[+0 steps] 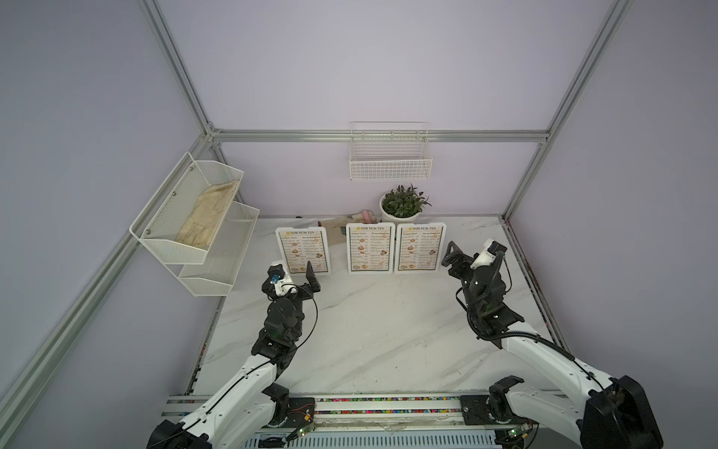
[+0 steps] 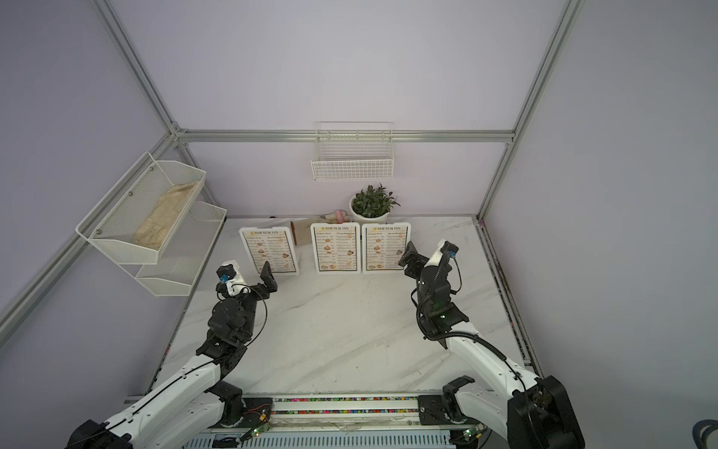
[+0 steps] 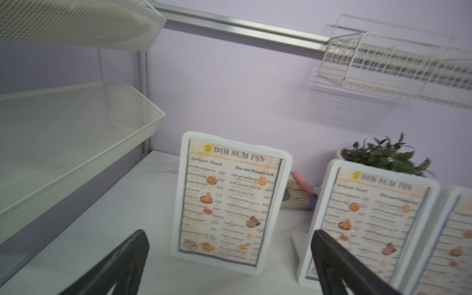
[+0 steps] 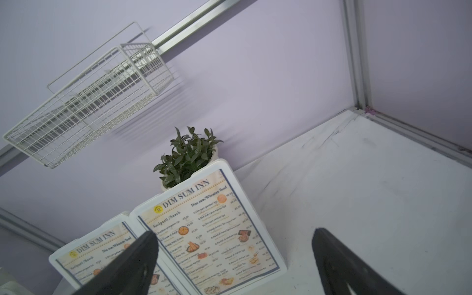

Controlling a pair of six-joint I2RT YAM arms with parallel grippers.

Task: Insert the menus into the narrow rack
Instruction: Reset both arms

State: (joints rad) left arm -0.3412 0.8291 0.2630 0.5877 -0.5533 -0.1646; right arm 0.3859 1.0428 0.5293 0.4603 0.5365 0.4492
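Menus (image 1: 369, 248) stand upright; my left gripper (image 3: 229, 237), jaws apart, squarely faces the leftmost, right gripper (image 4: 235, 236), likewise apart, flanks the rightmost's outer edge.

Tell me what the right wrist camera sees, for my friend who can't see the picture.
Two white-framed "DIM SUM INN" menus stand side by side on a white table, with a small potted plant just behind them. A white wire rack hangs on the purple wall higher up. Close to the camera, the right gripper is open and holds nothing.
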